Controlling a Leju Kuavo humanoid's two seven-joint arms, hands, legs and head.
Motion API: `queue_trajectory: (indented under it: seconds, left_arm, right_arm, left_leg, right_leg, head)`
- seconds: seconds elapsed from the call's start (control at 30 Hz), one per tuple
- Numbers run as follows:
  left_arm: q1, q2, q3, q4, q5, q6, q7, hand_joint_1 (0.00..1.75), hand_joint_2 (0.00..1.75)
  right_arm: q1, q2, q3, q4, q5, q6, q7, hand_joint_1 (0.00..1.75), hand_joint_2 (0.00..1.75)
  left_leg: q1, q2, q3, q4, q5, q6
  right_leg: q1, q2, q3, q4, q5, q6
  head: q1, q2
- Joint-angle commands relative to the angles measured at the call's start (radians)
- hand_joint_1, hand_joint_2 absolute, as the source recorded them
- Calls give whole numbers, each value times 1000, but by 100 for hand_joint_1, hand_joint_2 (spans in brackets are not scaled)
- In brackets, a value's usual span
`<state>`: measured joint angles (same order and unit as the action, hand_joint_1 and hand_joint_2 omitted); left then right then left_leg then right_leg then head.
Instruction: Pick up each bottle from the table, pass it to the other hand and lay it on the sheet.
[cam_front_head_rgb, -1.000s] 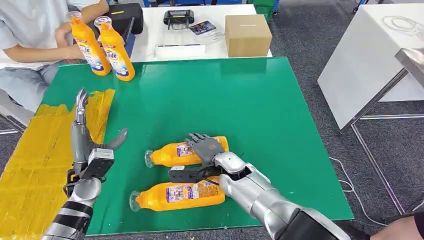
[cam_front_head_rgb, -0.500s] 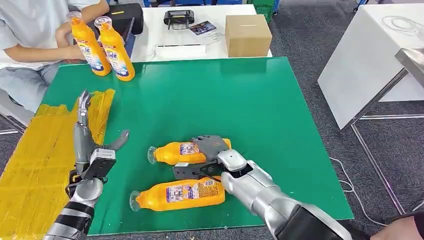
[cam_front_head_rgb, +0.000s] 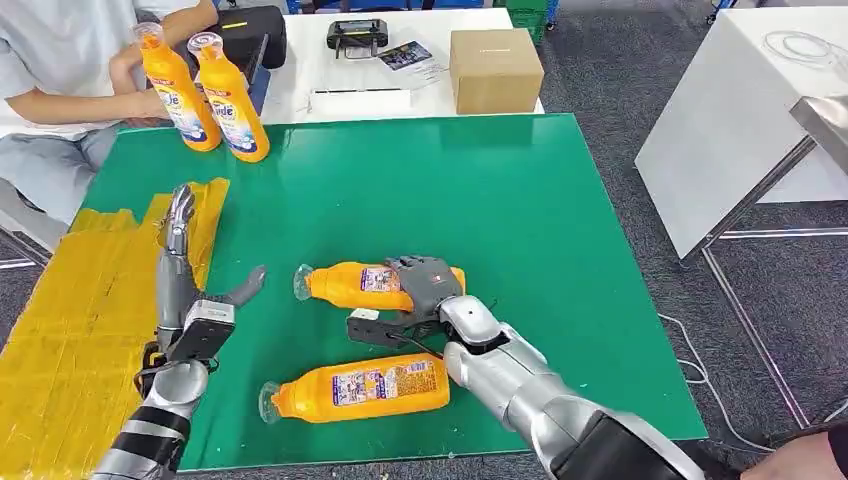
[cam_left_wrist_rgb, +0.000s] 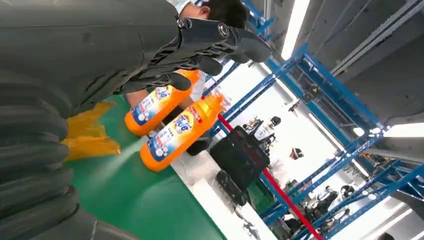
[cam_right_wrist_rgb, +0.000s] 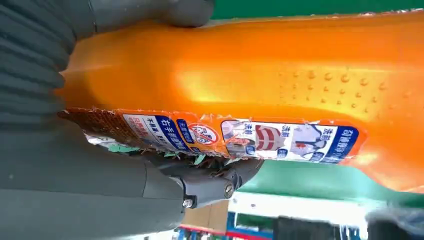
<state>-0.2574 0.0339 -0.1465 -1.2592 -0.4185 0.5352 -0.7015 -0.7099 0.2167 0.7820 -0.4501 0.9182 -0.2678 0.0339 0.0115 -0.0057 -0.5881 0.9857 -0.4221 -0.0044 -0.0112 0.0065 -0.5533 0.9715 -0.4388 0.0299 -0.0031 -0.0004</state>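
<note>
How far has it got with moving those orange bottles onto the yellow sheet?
Barely started. The yellow sheet has no bottle on it yet. The right hand grips one lying bottle; the left hand waits open. Left to do: the second lying bottle and two standing bottles.

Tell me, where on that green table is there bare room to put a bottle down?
The green table is bare across its middle and right, between the cardboard box and the right hand. The yellow sheet is bare too. It is crowded near the lying bottles and the standing bottles.
</note>
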Motion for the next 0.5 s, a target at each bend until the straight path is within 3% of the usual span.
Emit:
queue_trajectory:
  seconds: [0.03, 0.27, 0.5]
  left_arm:
    - [-13, -49, 36, 28, -15, -123, 19, 0, 175]
    - [-6, -128, -37, -67, 2, -344, 201, 0, 175]
    - [-8, -122, -33, -65, 43, -384, 212, 0, 175]
  right_arm:
    - [43, -33, -144, -135, -37, -143, -54, 175, 175]
    - [267, -62, -353, -534, -25, -228, -123, 175, 175]
    - [275, -49, -371, -528, -31, -242, -147, 175, 175]
  left_leg:
    - [0, -1, 2, 0, -1, 0]
    - [1, -5, 0, 0, 0, 1]
    - [0, -4, 4, 1, -3, 1]
  right_leg:
    - [0, -2, 2, 0, -1, -1]
    - [1, -6, 2, -2, -1, 0]
    - [0, -3, 6, -1, -3, -1]
  head:
    - [0, 0]
    - [0, 0]
    - [0, 0]
